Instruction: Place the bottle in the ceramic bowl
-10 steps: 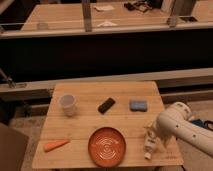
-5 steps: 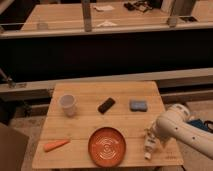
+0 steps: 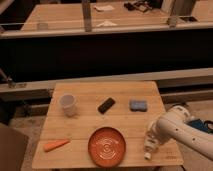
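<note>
While the gripper point(image 3: 151, 136) hangs at the bottle point(image 3: 148, 148), the ceramic bowl point(image 3: 106, 146) sits empty.
At the worktop's point(image 3: 125, 120) front right corner the gripper comes down onto the white bottle's upper end (whether it is gripping or merely touching cannot be made out). The bottle is on the wood, just right of the orange bowl and apart from it.

Items on wooden surface point(image 3: 90, 122), seven kinds, one of each:
- white cup point(image 3: 68, 104): 1
- black bar-shaped object point(image 3: 105, 105): 1
- blue rectangular block point(image 3: 138, 105): 1
- orange-red ceramic bowl point(image 3: 96, 146): 1
- orange carrot-shaped piece point(image 3: 56, 145): 1
- white bottle point(image 3: 148, 149): 1
- gripper point(image 3: 151, 137): 1, at the surface's front right, directly over the bottle
</note>
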`<state>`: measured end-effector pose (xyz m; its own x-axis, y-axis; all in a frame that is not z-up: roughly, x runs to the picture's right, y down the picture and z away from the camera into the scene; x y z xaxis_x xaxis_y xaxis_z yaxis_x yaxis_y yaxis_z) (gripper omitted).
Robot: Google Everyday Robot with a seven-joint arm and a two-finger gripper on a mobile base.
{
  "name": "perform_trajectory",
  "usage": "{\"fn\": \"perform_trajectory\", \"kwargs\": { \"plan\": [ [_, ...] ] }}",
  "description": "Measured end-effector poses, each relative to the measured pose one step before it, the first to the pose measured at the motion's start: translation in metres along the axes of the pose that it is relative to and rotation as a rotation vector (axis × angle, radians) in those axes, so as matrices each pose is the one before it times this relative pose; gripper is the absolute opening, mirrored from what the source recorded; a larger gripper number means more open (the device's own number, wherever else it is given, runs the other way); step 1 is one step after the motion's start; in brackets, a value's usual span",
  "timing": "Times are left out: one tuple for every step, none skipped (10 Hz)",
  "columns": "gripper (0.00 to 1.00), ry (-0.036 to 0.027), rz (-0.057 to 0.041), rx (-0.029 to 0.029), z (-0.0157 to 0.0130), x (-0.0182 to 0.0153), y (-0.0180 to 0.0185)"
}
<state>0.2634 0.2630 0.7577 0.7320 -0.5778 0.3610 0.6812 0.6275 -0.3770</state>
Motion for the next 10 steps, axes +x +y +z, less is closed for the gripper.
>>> {"fn": "perform_trajectory", "kwargs": {
  "plan": [
    [0.43, -0.00148, 0.00087, -0.00031, 0.00184, 0.00044, -0.00023],
    [0.34, 0.00035, -0.00017, -0.00209, 0.00164, 0.00103, 0.00012],
    [0.19, -0.00070, -0.00510, 0.00250, -0.00248, 0.00130, -0.00212],
    [0.11, -0.00067, -0.00488, 0.00240, -0.00378, 0.00080, -0.00231],
    [0.04, -0.00294, -0.00089, 0.00370, -0.00424, -0.00032, -0.00236],
    [0.01, -0.00377, -0.00050, 0.00034, -0.00413, -0.00060, -0.00135],
    [0.01, 0.00597, -0.00471, 0.00547, -0.00190, 0.00295, -0.00238],
    [0.01, -0.00511, -0.00877, 0.00656, -0.00025, -0.00025, -0.00498],
    [0.01, -0.00867, -0.00824, 0.01146, -0.00788, -0.00217, -0.00765],
    [0.01, -0.00642, -0.00250, 0.00541, -0.00527, -0.00235, -0.00419]
  ]
}}
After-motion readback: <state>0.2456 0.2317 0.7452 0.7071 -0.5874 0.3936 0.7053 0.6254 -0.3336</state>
